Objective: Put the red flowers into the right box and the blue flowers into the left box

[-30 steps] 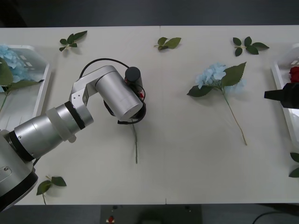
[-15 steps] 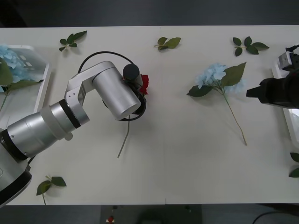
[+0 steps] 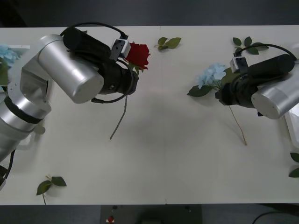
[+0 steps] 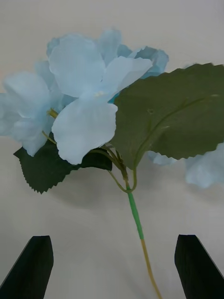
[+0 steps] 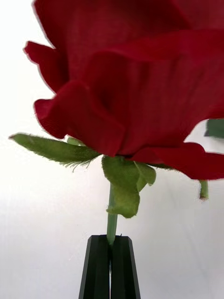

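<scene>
My left gripper (image 3: 131, 68) is shut on the stem of a red flower (image 3: 138, 54) and holds it above the table's back left; its stem (image 3: 119, 116) hangs down at a slant. In the left wrist view the fingers (image 5: 99, 268) pinch the green stem just under the bloom (image 5: 140, 84). My right gripper (image 3: 221, 96) hovers open over a blue flower (image 3: 211, 74) lying right of centre. Its fingers (image 4: 30, 268) stand on either side of the stem (image 4: 135, 215) without touching it. The left box (image 3: 17, 46) holds blue flowers (image 3: 6, 52). The right box (image 3: 291, 125) shows at the right edge.
Loose green leaf sprigs lie at the back left (image 3: 72, 39), the back middle (image 3: 168, 43), the back right (image 3: 249, 45), the front left (image 3: 50, 183) and the right edge (image 3: 295, 164). The left arm's bulk covers much of the left box.
The left gripper lifted the red flower off the table and carried it back. The right arm swung in from the right box to above the blue flower.
</scene>
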`<action>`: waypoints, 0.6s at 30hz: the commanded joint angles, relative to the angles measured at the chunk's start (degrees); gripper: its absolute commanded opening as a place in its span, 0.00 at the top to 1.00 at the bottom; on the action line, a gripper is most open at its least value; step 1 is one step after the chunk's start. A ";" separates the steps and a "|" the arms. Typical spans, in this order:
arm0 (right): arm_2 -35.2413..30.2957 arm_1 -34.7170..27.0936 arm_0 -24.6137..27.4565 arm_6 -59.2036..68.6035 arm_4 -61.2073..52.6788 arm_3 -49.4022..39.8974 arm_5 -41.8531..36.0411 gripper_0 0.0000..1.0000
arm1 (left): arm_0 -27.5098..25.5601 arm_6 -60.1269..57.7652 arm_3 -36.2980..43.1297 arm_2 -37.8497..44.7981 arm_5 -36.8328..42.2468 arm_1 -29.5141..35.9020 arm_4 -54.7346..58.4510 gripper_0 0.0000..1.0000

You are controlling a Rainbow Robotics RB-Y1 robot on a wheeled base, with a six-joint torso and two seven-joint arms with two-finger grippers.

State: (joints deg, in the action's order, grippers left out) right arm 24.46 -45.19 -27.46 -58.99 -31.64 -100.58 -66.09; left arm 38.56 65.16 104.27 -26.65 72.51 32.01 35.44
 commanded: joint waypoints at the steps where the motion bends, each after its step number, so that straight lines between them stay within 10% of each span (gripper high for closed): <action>1: 0.15 0.63 -1.10 -0.16 1.93 1.80 1.84 0.24 | -2.78 6.20 4.45 6.52 -0.88 -1.16 6.04 1.00; 18: 3.23 0.01 -1.37 -2.36 2.90 5.93 6.50 0.24 | -7.97 25.72 5.33 23.04 -0.97 -5.11 40.23 1.00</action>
State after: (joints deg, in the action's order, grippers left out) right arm 28.13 -43.46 -27.41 -59.68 -28.43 -93.93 -60.21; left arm 30.74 87.13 108.36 -4.82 72.35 26.87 72.61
